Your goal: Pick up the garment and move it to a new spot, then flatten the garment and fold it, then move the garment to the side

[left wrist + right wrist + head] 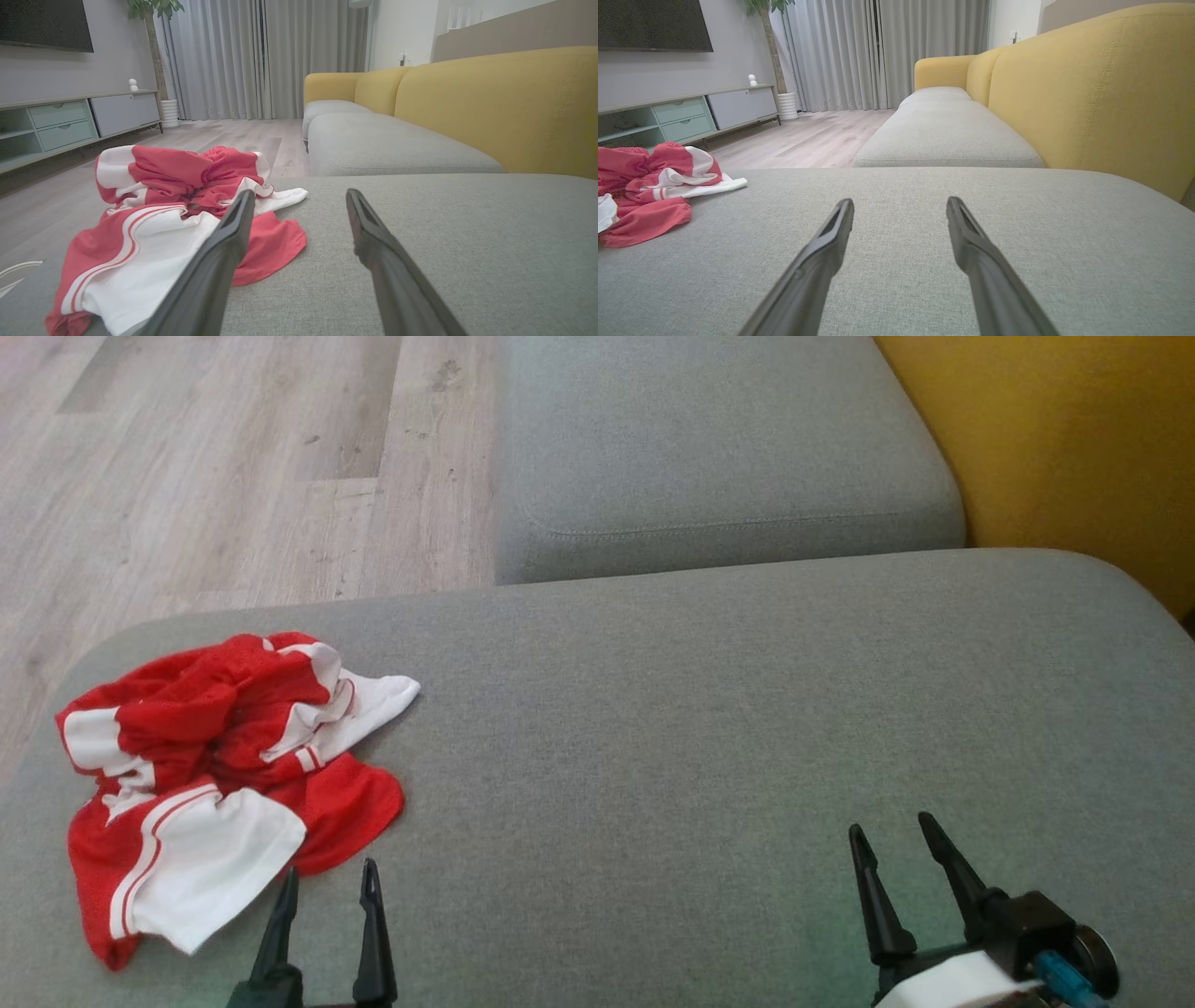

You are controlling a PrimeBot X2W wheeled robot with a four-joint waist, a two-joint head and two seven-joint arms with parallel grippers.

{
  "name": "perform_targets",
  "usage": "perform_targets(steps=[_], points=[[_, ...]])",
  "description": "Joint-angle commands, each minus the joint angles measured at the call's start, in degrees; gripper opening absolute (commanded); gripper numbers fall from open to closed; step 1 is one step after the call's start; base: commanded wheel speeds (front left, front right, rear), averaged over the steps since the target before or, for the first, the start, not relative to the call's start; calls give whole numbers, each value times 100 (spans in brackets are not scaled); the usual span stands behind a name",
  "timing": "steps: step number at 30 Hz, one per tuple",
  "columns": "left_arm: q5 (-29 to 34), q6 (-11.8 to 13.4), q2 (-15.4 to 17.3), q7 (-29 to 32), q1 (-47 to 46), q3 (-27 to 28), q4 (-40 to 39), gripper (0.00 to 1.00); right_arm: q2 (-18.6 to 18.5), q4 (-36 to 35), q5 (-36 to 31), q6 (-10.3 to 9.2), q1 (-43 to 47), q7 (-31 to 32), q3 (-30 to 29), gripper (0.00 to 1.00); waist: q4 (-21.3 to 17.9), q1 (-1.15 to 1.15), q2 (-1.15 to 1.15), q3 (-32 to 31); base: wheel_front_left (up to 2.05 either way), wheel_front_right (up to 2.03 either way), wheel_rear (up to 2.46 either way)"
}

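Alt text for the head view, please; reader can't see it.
A crumpled red-and-white mesh garment lies at the left end of a grey fabric sofa cushion. The open left pincer points at its near edge; the open right pincer is over bare cushion at lower right. Beyond lies pale wood floor.

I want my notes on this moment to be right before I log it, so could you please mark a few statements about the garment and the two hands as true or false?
1. The garment lies crumpled on the grey cushion. True.
2. The left hand is shut on the garment. False: it is open, with nothing between its fingers, at the garment's near edge.
3. The right hand is open over bare cushion, well apart from the garment. True.
4. The garment is blue and green. False: it is red and white.
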Motion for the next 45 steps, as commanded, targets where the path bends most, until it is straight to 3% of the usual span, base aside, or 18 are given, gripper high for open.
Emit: perform_targets(steps=[1, 13, 33, 45], points=[[39, 31, 23, -62, -222, 199, -151, 100, -57, -145, 19, -4, -177, -78, 100, 100, 9, 0, 0, 11, 0, 0, 0], [32, 77, 23, -62, -234, 253, -58, 100, -56, -123, 82, -4, -148, -78, 153, 100, 247, 0, 0, 46, 0, 0, 0], [230, 7, 36, -62, -108, 716, -148, 100, -56, -118, 278, -4, -111, -78, 466, 100, 2105, 0, 0, -55, 0, 0, 0], [244, 41, 30, -62, -286, 1100, -446, 100, -56, -6, 151, -4, -424, -78, 664, 100, 2577, 0, 0, 386, 0, 0, 0]])
